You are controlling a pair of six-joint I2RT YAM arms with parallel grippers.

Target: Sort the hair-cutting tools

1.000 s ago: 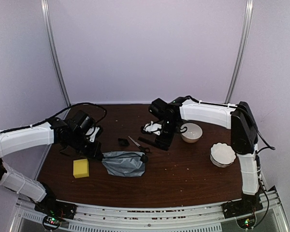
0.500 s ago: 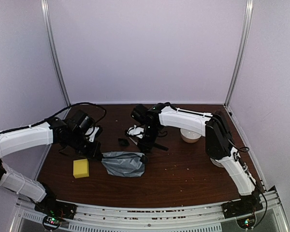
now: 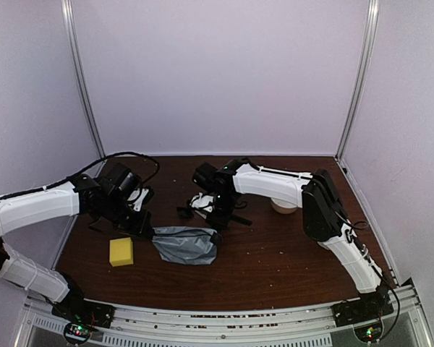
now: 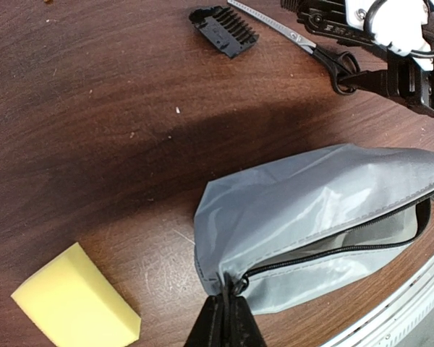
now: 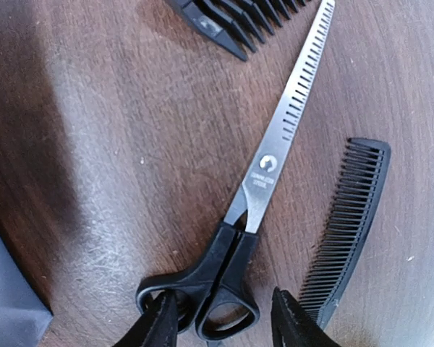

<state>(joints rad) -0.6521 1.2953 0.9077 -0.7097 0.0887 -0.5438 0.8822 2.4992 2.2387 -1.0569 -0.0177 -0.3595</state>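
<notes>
Right arm (image 3: pixel 275 181) was stretched from its base at 5 o'clock up to a raised elbow, forearm lying toward 9 o'clock across mid-counter (image 3: pixel 275 267), wrist pitched down over the tools. Right jaws were open; the fingertips (image 5: pixel 159 322) straddled the black handle loops of the scissors (image 5: pixel 267 181) without gripping them. Scissors lay flat on the wood, toothed blade pointing to 1 o'clock in the right wrist view. Comb (image 5: pixel 351 217) lay just beside them at 3 o'clock, roughly parallel and apart from the blade; its lower end was cut off behind the right-hand fingertip. Attachment (image 5: pixel 231 18) sat at 12 o'clock, near the blade tip, clipped by the frame edge. Left arm (image 3: pixel 36 206) came in low from 9 o'clock, wrist angled down. Left jaws were closed tight on the zipper end of the grey pouch (image 4: pixel 318 210), which lay half unzipped on the counter; couldn't tell what was inside. Yellow sponge (image 4: pixel 76 303) sat at 8 o'clock of the pouch, apart from it. In the top view the right wrist hid most of the scissors and part of the comb, and the forearm covered most of a white bowl (image 3: pixel 283 207).
</notes>
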